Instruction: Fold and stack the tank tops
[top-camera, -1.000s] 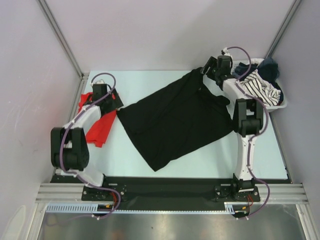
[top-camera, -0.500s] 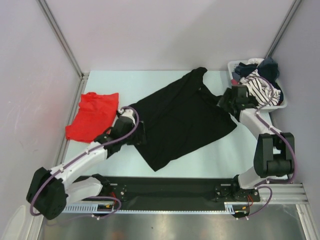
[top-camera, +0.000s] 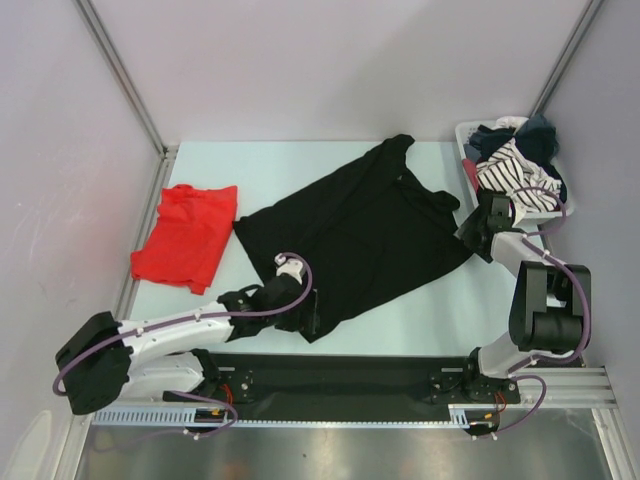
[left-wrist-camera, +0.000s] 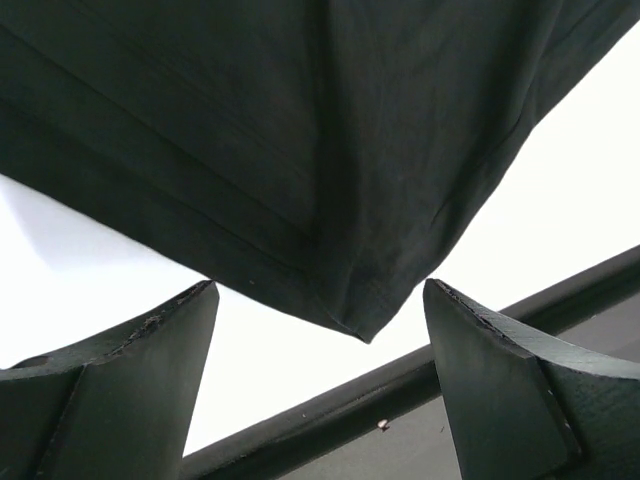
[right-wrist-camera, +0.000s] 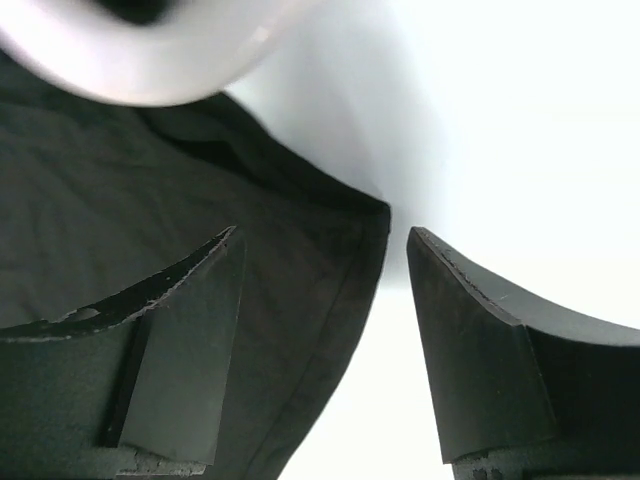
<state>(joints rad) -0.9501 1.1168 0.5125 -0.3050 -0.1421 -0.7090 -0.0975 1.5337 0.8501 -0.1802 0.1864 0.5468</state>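
Shift of both arms within the last second. Left gripper (left-wrist-camera: 318, 295) gone from over the red tank top (top-camera: 185, 235), left of the black tank top (top-camera: 350, 235), down to the black tank top's nearest hem corner; now low at that corner, jaws wide, the pointed tip of cloth lying just between and ahead of the fingers, nothing pinched yet. Right gripper (right-wrist-camera: 322, 235) gone from the black tank top's far strap end, beside the white basket (top-camera: 465, 140), to the black tank top's right-hand corner; jaws likewise parted, straddling the hem edge, no cloth held. Black tank top itself spread flat and slantwise on the surface (top-camera: 420, 300), straps toward the far side, outline much as a second ago. Red tank top uncovered now, lying as a compact, roughly rectangular shape just left of the black tank top, apart from it, apparently already folded. Basket beyond the black tank top's right side, with striped and dark garments heaped in it. Probable meaning for the task: red one finished and parked, work turned to the black one, both grippers lined up on the two hem corners for a paired pinch and a first fold toward the straps. Stacking not yet begun.
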